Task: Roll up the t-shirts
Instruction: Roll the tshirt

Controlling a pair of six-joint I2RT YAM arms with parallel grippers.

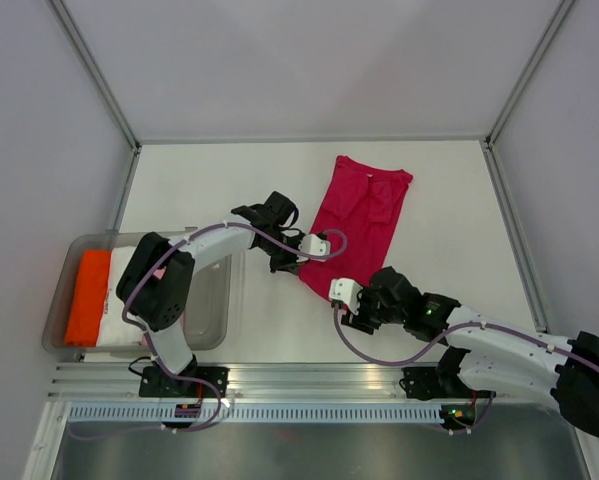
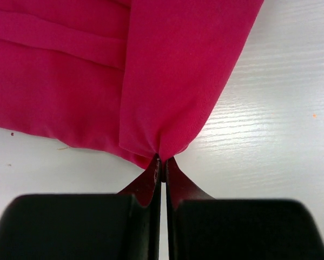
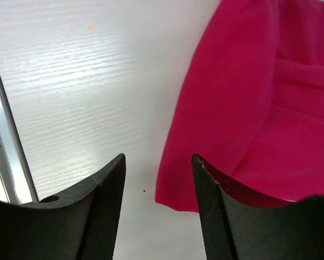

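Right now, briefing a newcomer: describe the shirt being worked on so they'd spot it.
On the table, right of the bin, lies a magenta t-shirt. Unlike the orange shirt and white shirt, it is outside the bin, its near corner pinched by the left gripper.

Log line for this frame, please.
left gripper: shut on magenta t-shirt corner | right gripper: open, straddling its near edge | state: folded, unrolled | bin: orange t-shirt, white t-shirt
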